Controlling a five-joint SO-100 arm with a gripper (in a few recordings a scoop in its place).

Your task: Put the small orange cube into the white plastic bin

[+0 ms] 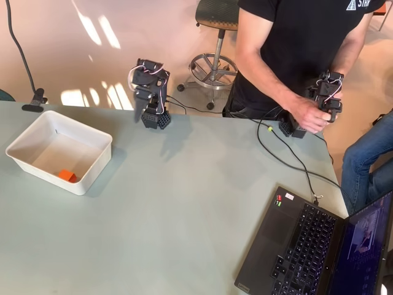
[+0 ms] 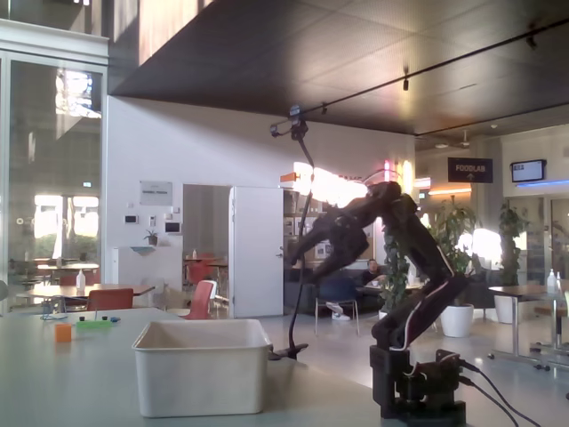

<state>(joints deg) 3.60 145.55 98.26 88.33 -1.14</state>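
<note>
The small orange cube lies inside the white plastic bin, on its floor near the front corner. In the fixed view the bin stands in the foreground and its wall hides the inside. The dark arm is folded up at the table's far edge, right of the bin. Its gripper hangs above the table, well apart from the bin, with nothing visible in it. From the side the gripper is a dark silhouette pointing down towards the bin's right end, and I cannot make out its jaws.
An open laptop sits at the front right corner. A black cable runs across the table to it. A person stands behind the far right edge. Beyond the bin, another orange block and a green item lie on the table.
</note>
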